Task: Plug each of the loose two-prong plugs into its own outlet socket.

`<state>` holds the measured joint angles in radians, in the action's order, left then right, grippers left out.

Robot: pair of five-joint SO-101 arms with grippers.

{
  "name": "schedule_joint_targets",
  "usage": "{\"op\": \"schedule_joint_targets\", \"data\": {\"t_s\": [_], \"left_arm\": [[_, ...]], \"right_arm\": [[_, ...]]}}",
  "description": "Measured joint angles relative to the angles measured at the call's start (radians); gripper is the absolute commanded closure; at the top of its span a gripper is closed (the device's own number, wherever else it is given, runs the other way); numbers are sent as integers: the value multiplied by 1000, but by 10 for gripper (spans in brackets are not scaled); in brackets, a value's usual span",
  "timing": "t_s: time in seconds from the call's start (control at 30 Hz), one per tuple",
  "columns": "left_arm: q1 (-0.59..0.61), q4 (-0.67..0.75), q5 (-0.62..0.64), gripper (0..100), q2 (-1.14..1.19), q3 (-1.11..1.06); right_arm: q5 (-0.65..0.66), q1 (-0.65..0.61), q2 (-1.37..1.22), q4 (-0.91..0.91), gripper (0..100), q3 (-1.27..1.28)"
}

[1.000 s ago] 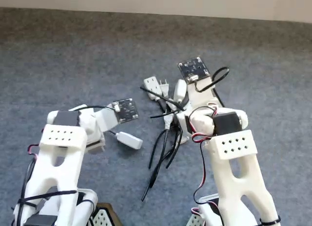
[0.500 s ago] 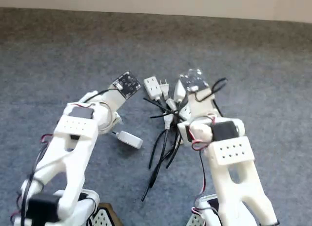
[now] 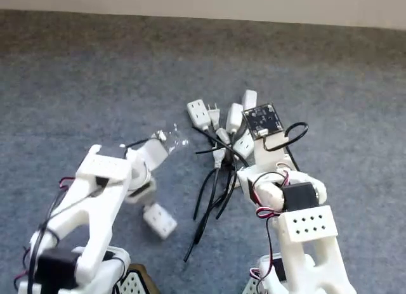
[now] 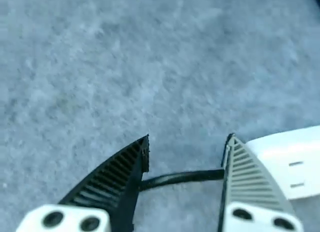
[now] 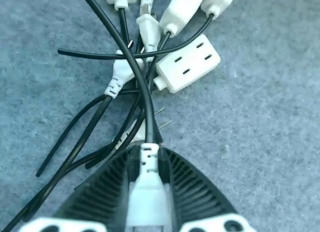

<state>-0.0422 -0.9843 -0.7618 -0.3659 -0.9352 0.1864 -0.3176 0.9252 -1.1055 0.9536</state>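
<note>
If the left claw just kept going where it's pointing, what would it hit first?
Likely the grey carpet; the left gripper straddles a black cord, though depth is unclear.

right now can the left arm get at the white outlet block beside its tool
Probably yes: the left tool is open, the outlet block lies just beside one finger, and only a black cord crosses the gap.
</note>
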Motion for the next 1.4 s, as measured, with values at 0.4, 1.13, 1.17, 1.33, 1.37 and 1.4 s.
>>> {"op": "schedule_joint_targets", "data": {"t_s": [0.4,1.13,1.17,1.33,1.37,1.4], "left_arm": [[124,-87,-63,748,-224,-29],[575,126,-356,745,-189,-87],[592,110,-376,744,-189,-87],[767,44,-528,731,-189,-83],[813,43,-559,717,-189,-80],[855,43,-577,705,-189,-80]], "right_arm": [[0,0,0,-14,992,3],[6,0,0,-12,992,9],[6,0,0,-12,992,9],[6,2,0,-12,992,9],[6,0,0,-12,992,9],[6,-8,0,-12,992,9]]}}
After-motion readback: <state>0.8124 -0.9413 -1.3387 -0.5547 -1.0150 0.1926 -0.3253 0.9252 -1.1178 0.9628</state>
